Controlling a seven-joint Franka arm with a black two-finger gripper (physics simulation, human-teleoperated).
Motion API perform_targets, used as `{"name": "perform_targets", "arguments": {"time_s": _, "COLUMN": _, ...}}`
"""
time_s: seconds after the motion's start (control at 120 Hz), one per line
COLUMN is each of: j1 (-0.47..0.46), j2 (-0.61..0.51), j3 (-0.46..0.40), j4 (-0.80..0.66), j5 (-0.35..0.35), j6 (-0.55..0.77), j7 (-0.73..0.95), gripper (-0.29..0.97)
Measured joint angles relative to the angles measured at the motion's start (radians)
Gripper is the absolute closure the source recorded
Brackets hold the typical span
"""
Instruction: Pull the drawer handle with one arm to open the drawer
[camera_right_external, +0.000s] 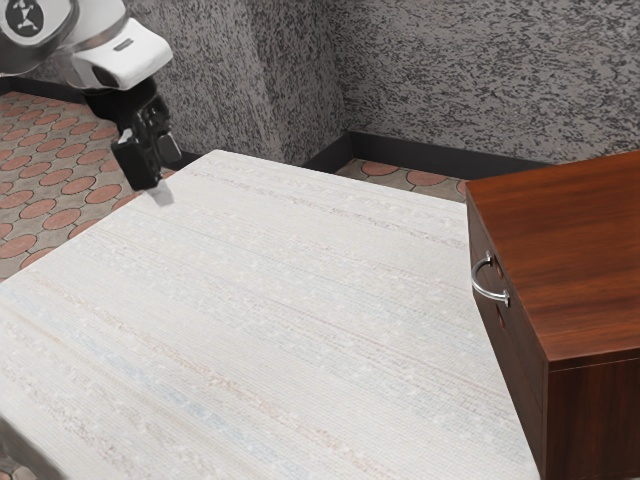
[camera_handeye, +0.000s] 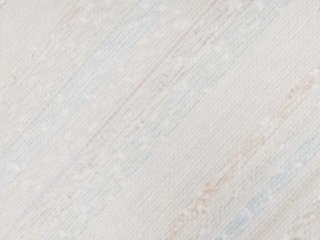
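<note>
My jaws hang just above the far corner of the tabletop (camera_right_external: 280, 300) on the exterior view's left, pointing down. From this angle I cannot tell how wide they stand, and I see nothing held in them. The wrist view looks straight down at the pale streaked tabletop (camera_handeye: 160, 120).

The whole width of the tabletop lies between me and the work. At its edge on the exterior view's right stands the dark wooden cabinet (camera_right_external: 570, 240), and its drawer (camera_right_external: 515, 350) faces me. The front looks flush, so I judge it not yet opened. The handle (camera_right_external: 488, 280) is a thin silver bow mounted level near the top of that front, well apart from me.

The risks come from the approach. I am pointed at the tabletop rather than at the drawer front, so I must turn as I cross, and if I stay this low I could scrape the surface. The bow is slim and stands only a little off the wood. If I come in off-line I could hit the front, or close beside the handle and miss it. A pull that isn't straight out could slip off the bow — or drag the cabinet.
</note>
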Motion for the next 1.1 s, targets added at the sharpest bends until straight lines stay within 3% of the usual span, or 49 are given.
{"name": "perform_targets", "arguments": {"time_s": 0.217, "j1": -0.025, "j2": 0.017, "j3": -0.001, "j4": -0.057, "j5": 0.026, "j6": 0.134, "j7": 0.243, "gripper": 0.0}}
{"name": "perform_targets", "arguments": {"time_s": 0.367, "j1": -0.074, "j2": 0.006, "j3": 0.001, "j4": -0.179, "j5": 0.072, "j6": 0.272, "j7": 0.378, "gripper": 0.0}}
{"name": "perform_targets", "arguments": {"time_s": 0.617, "j1": -0.139, "j2": -0.049, "j3": 0.004, "j4": -0.382, "j5": 0.086, "j6": 0.515, "j7": 0.556, "gripper": 0.0}}
{"name": "perform_targets", "arguments": {"time_s": 0.817, "j1": -0.17, "j2": -0.05, "j3": 0.003, "j4": -0.472, "j5": 0.074, "j6": 0.673, "j7": 0.662, "gripper": 0.0}}
{"name": "perform_targets", "arguments": {"time_s": 1.1, "j1": -0.22, "j2": -0.078, "j3": 0.005, "j4": -0.588, "j5": -0.007, "j6": 0.823, "j7": 0.795, "gripper": 0.0}}
